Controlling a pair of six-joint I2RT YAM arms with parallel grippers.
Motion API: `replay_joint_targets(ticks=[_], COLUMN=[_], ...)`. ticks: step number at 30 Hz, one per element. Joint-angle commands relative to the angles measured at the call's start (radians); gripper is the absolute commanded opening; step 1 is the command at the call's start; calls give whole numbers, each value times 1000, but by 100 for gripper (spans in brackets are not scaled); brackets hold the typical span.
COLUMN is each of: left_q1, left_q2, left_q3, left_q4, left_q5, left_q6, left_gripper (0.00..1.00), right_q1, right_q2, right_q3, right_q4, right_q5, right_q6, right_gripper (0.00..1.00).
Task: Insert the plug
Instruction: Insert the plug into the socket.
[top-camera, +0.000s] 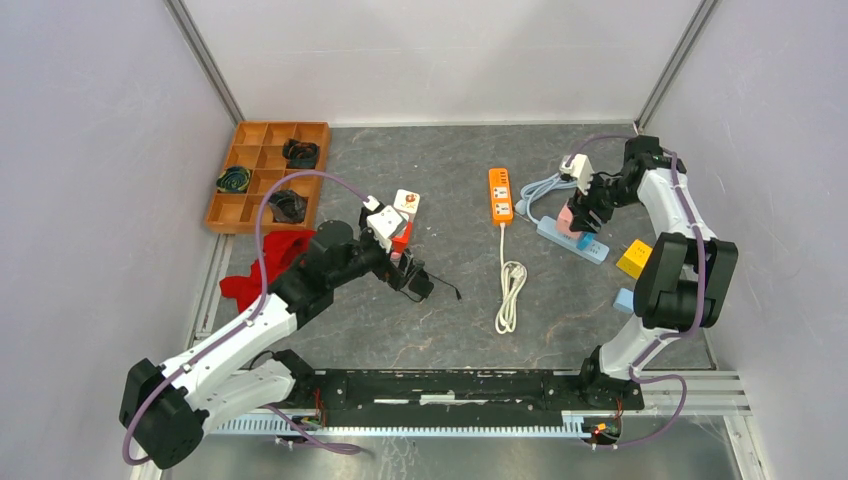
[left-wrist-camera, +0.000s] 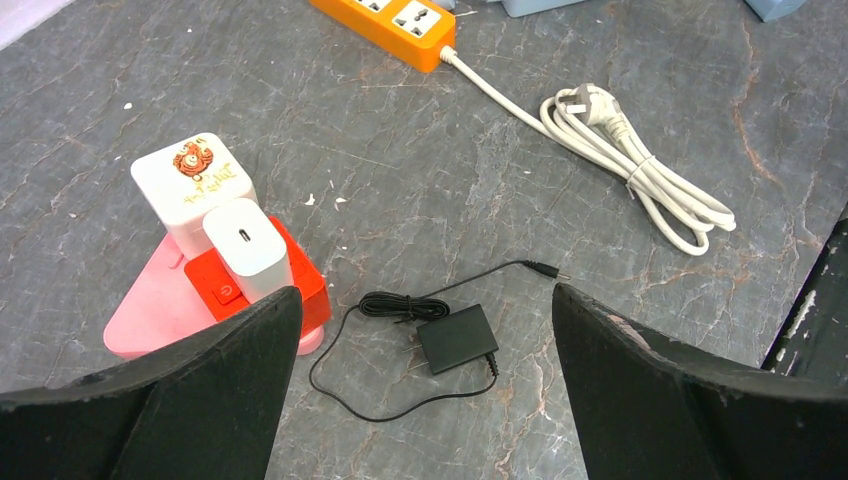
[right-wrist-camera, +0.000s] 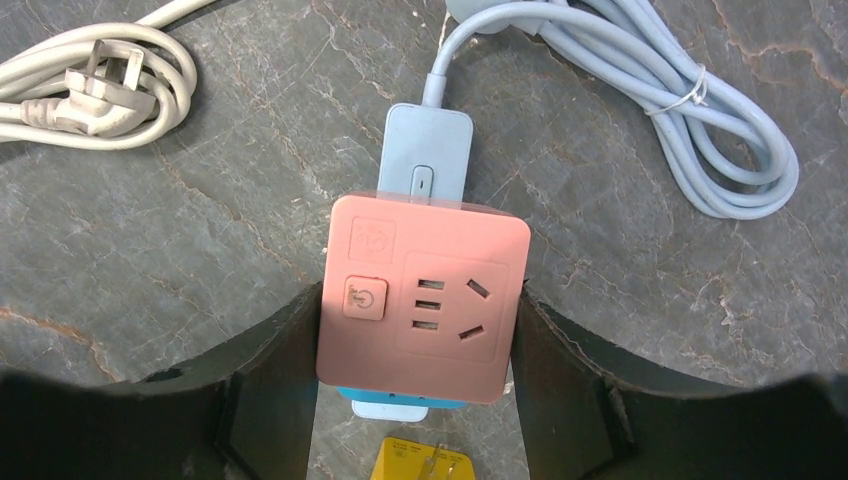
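Right gripper (right-wrist-camera: 420, 335): clamped on the pink socket cube (right-wrist-camera: 425, 300); one finger is seen pressed against each side of it.
Pink socket cube: held face-up over the pale blue power strip (right-wrist-camera: 428, 150), just beside the strip's switch. Whether its pins are seated cannot be told.
Yellow plug (right-wrist-camera: 420, 465): seen just beyond the cube's near edge, prongs up.
Left gripper (left-wrist-camera: 424, 295): jaws spread wide, nothing grasped; positioned above the black charger (left-wrist-camera: 457, 337), which is laid on the table with its thin cord.
White charger (left-wrist-camera: 247, 250): seated in a red block (left-wrist-camera: 310, 285), touching a white cube (left-wrist-camera: 193, 185).
Orange power strip (top-camera: 500, 195): laid mid-table, between the arms; its white cord (top-camera: 510, 295) is bundled.
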Motion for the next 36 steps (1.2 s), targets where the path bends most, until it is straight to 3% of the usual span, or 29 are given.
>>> replay_joint_targets(ticks=[1,36], left_q1=[0,0], left_q2=[7,5], left_q3=[12,13], left_q4=[37,35], left_q5=[-5,-13], left_q6=[-3,3], left_gripper=[100,100], right_q1=[-9,-29], right_q2=[7,55], right_q3=[42,-27], right_q4=[-27,8], right_q5=[-56,-33], right_q6=[-76,-53], right_gripper=[30,31])
